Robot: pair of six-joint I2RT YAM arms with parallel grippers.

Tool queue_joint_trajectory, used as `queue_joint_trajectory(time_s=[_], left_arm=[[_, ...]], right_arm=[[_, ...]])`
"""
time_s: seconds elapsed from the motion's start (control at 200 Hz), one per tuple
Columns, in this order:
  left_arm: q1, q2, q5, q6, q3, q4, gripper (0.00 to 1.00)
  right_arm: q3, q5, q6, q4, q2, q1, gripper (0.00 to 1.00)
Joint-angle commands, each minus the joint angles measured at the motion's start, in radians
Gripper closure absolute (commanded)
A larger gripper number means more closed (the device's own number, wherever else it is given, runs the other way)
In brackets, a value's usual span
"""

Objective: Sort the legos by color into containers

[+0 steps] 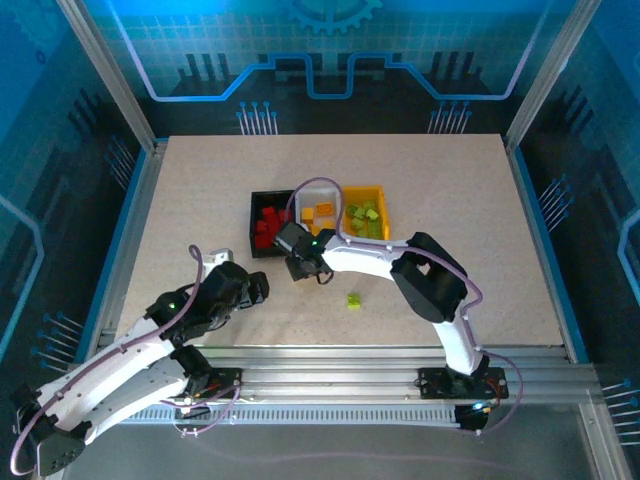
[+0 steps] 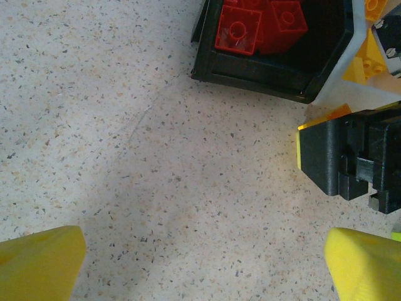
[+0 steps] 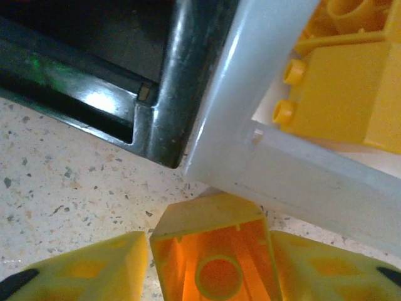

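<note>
One yellow-orange brick (image 3: 216, 263), hollow underside toward the wrist camera, clamped between the fingers of the right pincer (image 3: 210, 248), just outside the near corner of the white bin (image 3: 250, 125) and right beside the black bin (image 3: 156, 100); resting on the worktop (image 3: 56, 163) or lifted off it, cannot tell. More yellow-orange bricks (image 3: 351, 94) inside the white bin. Red bricks (image 1: 268, 225) in the black bin, green bricks (image 1: 365, 218) in the yellow bin (image 1: 366, 188). All three bins side by side mid-worktop: black on the left, white in the middle, yellow on the right. A lone green brick (image 1: 354, 300) loose on the worktop, nearer the arm bases than the bins, apart from both pincers. Left pincer (image 2: 205, 241) spread wide, nothing between its fingers, well above bare worktop near the black bin's near-left corner.
</note>
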Motion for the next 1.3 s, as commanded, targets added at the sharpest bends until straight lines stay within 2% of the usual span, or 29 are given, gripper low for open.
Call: queue_joint_trajectory(time_s=[0.0, 0.15, 0.28, 0.355, 0.48, 0.63, 0.695, 0.785, 0.845, 1.001, 1.181, 1.296], left_arm=[[0.009, -0.010, -0.016, 0.009, -0.002, -0.028, 0.01], [0.009, -0.011, -0.015, 0.009, 0.000, -0.024, 0.01], [0.009, -0.010, -0.013, 0.006, 0.003, -0.014, 0.01], [0.009, -0.009, -0.014, 0.007, 0.002, -0.007, 0.01], [0.010, -0.009, -0.020, 0.004, 0.000, -0.006, 0.01], [0.010, -0.009, -0.015, -0.004, -0.001, -0.011, 0.01], [0.012, -0.009, -0.010, -0.007, 0.000, -0.014, 0.01], [0.013, -0.009, -0.009, -0.007, 0.003, -0.017, 0.01], [0.012, -0.009, -0.011, -0.007, 0.001, -0.018, 0.01], [0.014, -0.008, -0.006, -0.007, -0.011, 0.017, 0.01], [0.021, 0.007, -0.003, 0.003, -0.026, 0.057, 0.01], [0.030, 0.031, 0.006, 0.002, -0.037, 0.079, 0.01]], right_arm=[[0.016, 0.028, 0.004, -0.017, 0.001, -0.005, 0.57], [-0.045, 0.027, -0.016, 0.003, -0.117, 0.013, 0.69], [-0.132, 0.034, -0.020, 0.026, -0.277, 0.015, 0.70], [-0.125, 0.054, -0.036, 0.009, -0.321, -0.009, 0.70], [-0.012, 0.033, -0.059, -0.046, -0.266, -0.088, 0.70], [0.133, -0.003, -0.064, -0.093, -0.122, -0.176, 0.68], [0.173, -0.022, -0.065, -0.095, -0.087, -0.199, 0.63], [0.170, -0.078, -0.092, -0.048, -0.108, -0.210, 0.41], [0.133, -0.085, -0.124, -0.013, -0.163, -0.192, 0.33], [-0.001, -0.030, -0.093, -0.070, -0.314, -0.149, 0.26], [-0.326, -0.046, 0.051, -0.172, -0.491, -0.104, 0.23], [-0.488, -0.066, 0.132, -0.218, -0.549, -0.041, 0.22]])
